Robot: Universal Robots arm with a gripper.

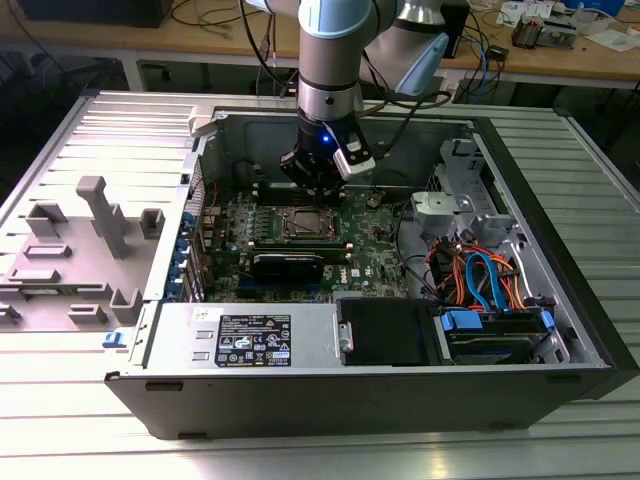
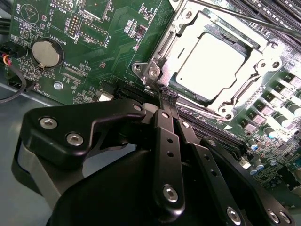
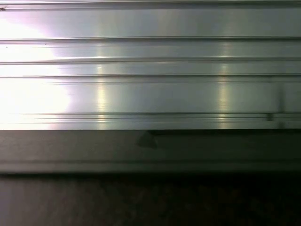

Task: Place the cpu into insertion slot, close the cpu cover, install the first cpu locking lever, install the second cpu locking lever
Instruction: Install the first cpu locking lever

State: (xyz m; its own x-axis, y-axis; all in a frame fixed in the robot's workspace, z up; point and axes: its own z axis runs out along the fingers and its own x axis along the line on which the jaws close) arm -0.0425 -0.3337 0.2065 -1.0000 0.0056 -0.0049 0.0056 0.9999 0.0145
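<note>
Cpu (image 2: 210,66) sits in slot (image 2: 170,92), cover (image 2: 244,92) down over it. Claw (image 2: 168,96) pressed together, tip at the slot's near corner. Risk: tip slips off lever, gouges board.

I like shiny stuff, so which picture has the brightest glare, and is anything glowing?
In the first wrist view, ribbed metal glares white toward one side. In the second wrist view, the cpu looks washed-out pale. In the exterior view, a small blue light glows above the gripper.
</note>
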